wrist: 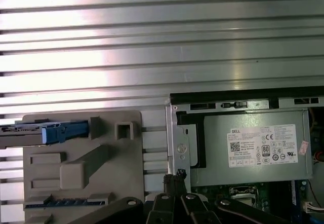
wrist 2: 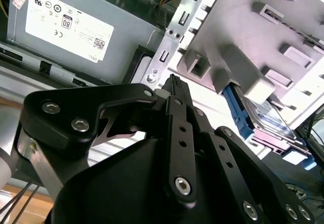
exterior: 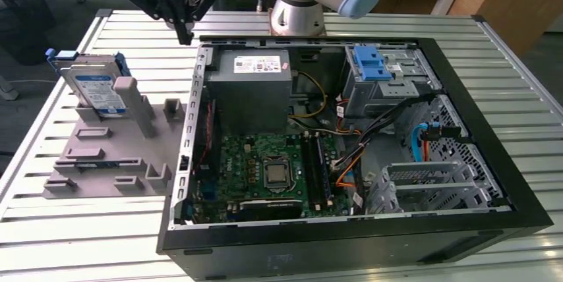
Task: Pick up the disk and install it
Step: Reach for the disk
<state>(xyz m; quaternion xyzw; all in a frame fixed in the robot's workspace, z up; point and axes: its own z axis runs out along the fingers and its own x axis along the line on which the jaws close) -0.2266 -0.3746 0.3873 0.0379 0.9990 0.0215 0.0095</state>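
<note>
slatted metal table [exterior: 53, 229], upper left: silver blue-bracketed disk [exterior: 95, 87] stood unpicked on grey stand [exterior: 105, 157]; black gripper [exterior: 184, 33] nearby, pressed together, empty.

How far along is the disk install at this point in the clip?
Done: nothing so far. The disk stands propped on the grey holder, outside the open computer case. In hand: nothing. The claw is shut and empty, and it hovers by the case's corner, apart from the disk. Left: both the pick-up and the install.
</note>
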